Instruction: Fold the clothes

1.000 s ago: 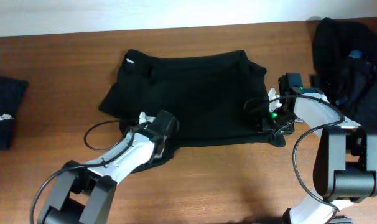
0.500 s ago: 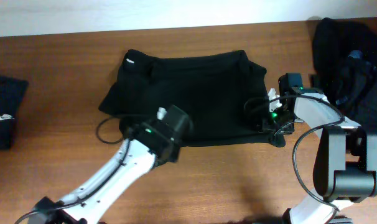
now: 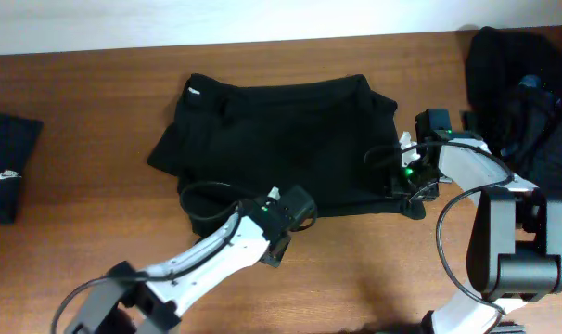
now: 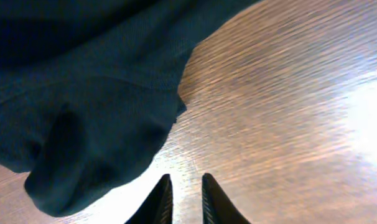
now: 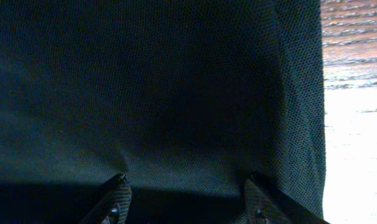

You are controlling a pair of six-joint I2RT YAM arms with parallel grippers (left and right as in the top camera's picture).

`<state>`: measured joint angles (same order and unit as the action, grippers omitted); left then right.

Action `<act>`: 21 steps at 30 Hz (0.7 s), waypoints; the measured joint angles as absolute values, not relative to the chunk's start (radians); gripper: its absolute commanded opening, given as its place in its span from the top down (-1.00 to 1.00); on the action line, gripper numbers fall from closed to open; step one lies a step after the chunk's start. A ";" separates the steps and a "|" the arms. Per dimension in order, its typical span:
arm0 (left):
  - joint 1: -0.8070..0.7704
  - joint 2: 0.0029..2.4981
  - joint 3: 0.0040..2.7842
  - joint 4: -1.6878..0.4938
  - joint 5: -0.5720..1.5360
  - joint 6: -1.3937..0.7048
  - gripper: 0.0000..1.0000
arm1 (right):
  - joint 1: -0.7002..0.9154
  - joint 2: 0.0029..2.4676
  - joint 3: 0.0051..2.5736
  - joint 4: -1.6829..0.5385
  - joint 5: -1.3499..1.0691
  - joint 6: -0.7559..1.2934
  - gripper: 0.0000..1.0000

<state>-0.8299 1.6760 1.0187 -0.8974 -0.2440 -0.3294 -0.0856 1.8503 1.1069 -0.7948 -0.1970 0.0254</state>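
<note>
The black garment (image 3: 281,130) lies in the middle of the bench (image 3: 374,278), spread wide. Its sleeves jut at either side, and a small white tag shows at its far left corner.

My left pincer (image 4: 185,186) hangs at the near hem, nearly clenched. Only a thin slit parts the fingers, and nothing is in it. Bare wood lies beneath, with the hem's rounded corner just beside it.

My right pincer (image 5: 187,193) sits at the garment's right edge. Its fingers stand wide apart over the cloth, and I see no fold gathered between them.

A folded garment (image 3: 5,172) with a white logo rests at the left edge, well apart. A heap of dark clothes (image 3: 522,93) occupies the far right corner.

Risks, as I judge them:
- My left pincer is beside the hem, not on it, so a grasp from here would take only air.
- Driven forward this narrow, the left pincer would push the hem and bunch it.
- If my right pincer lifts before it clamps, the edge slips out and the fold goes askew.

Limits of view:
- Black on black hides most creases, so I cannot tell how many layers lie here.
- My left arm covers part of the near hem.
- Cloth fills the right wrist view almost entirely.
- Both the heap and the folded garment are cut off by the frame.
</note>
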 measured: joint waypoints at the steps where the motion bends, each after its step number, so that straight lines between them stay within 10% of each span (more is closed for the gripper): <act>1: -0.830 1.693 1.018 -0.897 -0.245 -0.329 0.69 | -0.086 1.850 1.107 -0.795 -0.197 0.025 -0.28; 21: -0.830 1.825 1.017 -0.955 -0.389 -0.435 0.71 | -0.086 1.850 1.107 -0.796 -0.197 0.025 -0.29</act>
<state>-0.8303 1.8252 1.0168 -0.9554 -0.3893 -0.4355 -0.0856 1.8503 1.1072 -0.7956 -0.1974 0.0250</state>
